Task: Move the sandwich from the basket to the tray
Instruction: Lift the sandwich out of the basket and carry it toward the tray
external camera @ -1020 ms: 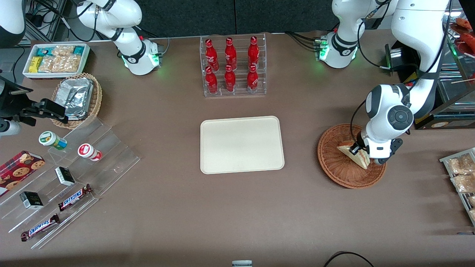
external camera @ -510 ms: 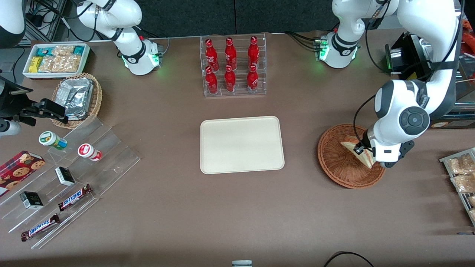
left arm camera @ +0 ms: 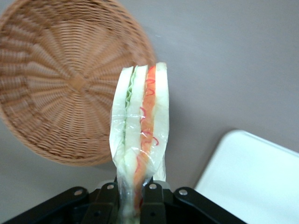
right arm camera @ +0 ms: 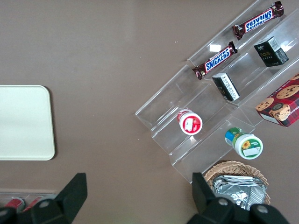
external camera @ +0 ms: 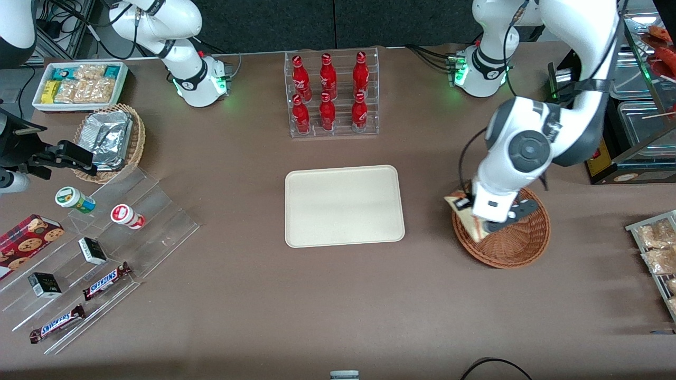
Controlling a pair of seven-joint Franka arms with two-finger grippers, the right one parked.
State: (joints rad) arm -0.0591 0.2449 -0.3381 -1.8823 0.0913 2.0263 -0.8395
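My left gripper (external camera: 471, 213) is shut on the sandwich (external camera: 466, 219), a plastic-wrapped white-bread wedge with orange and green filling. It holds the sandwich in the air above the rim of the reddish-brown wicker basket (external camera: 520, 244), on the side facing the tray. In the left wrist view the sandwich (left arm camera: 138, 130) stands pinched between the black fingers (left arm camera: 153, 198), with the basket (left arm camera: 56, 88) below and a corner of the tray (left arm camera: 252, 177) in sight. The cream tray (external camera: 343, 206) lies bare at the table's middle.
A clear rack of red bottles (external camera: 331, 94) stands farther from the front camera than the tray. Snack packets (external camera: 657, 248) lie at the working arm's end. A tan basket of foil packets (external camera: 111, 140), a clear stepped stand (external camera: 105, 253) and a white snack box (external camera: 79, 84) sit at the parked arm's end.
The gripper has lifted the sandwich out of the basket's middle and carried it toward the tray, to above the basket's rim. The arm's wrist has swung round.
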